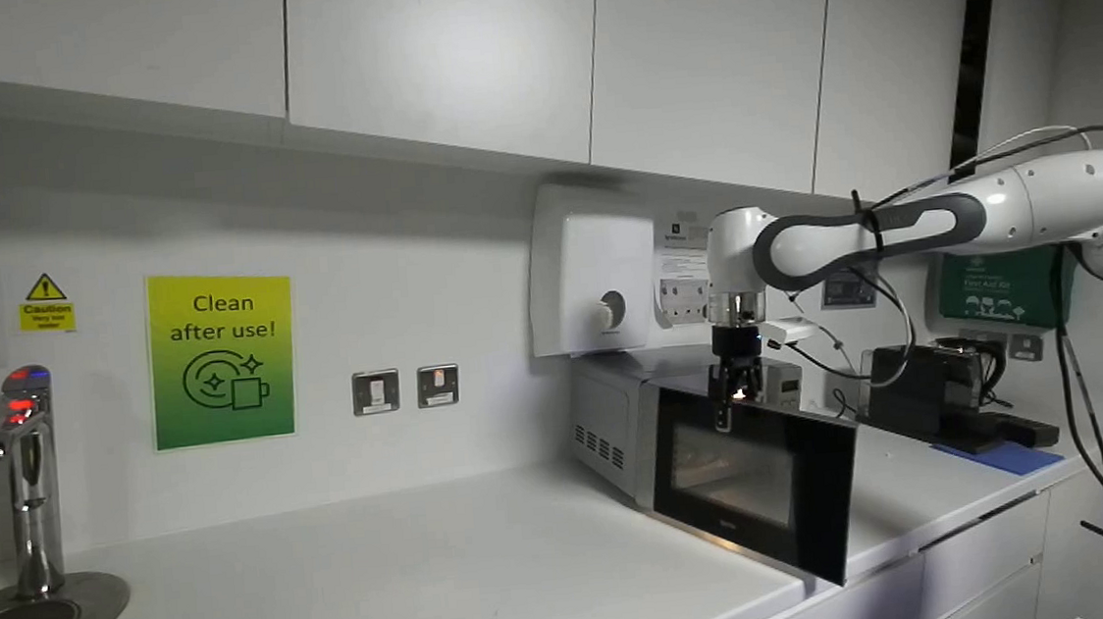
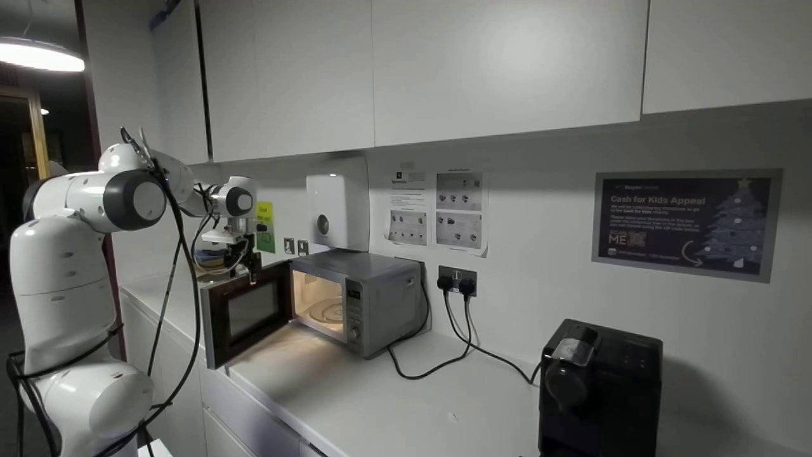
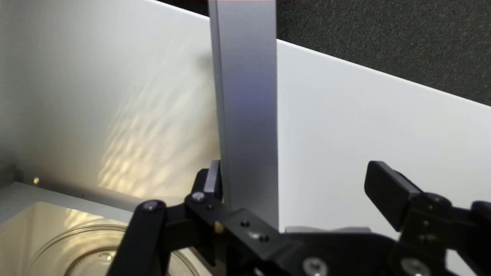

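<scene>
A silver-grey microwave (image 2: pixel 380 279) stands on the white counter with its door (image 2: pixel 219 317) swung wide open. The dark door also shows in an exterior view (image 1: pixel 827 494), and its top edge (image 3: pixel 249 96) runs down the wrist view. The lit cavity holds a glass turntable (image 2: pixel 327 311). My gripper (image 3: pixel 294 168) is open and straddles the door's top edge. One finger is on the inner side, very close to the door; whether it touches I cannot tell. The other finger is well apart on the outer side. The gripper also shows above the door in both exterior views (image 1: pixel 734 398) (image 2: pixel 246 270).
Wall cabinets (image 1: pixel 433 53) hang above. A white dispenser (image 1: pixel 593 277) is on the wall behind the microwave. A black coffee machine (image 2: pixel 599 393) and plug cables (image 2: pixel 438 368) are on the counter (image 2: pixel 380 406). A chrome tap (image 1: pixel 34 488) stands at the far end.
</scene>
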Controlling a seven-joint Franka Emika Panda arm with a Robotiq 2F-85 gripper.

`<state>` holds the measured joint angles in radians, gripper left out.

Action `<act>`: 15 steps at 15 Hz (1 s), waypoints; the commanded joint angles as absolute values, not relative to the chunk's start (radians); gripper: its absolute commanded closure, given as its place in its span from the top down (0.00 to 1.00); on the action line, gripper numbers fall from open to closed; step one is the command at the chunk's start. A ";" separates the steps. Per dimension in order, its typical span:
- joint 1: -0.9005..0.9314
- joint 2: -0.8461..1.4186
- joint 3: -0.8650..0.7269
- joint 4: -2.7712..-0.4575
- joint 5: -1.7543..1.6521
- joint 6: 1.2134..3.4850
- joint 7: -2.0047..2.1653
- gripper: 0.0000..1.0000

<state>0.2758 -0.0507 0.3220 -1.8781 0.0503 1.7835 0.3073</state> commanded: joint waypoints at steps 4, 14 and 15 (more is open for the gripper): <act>0.291 -0.006 0.325 -1.820 0.028 1.796 0.344 1.00; 0.317 0.039 0.326 -1.759 0.000 1.791 0.389 1.00; 0.319 0.044 0.326 -1.755 -0.003 1.790 0.392 1.00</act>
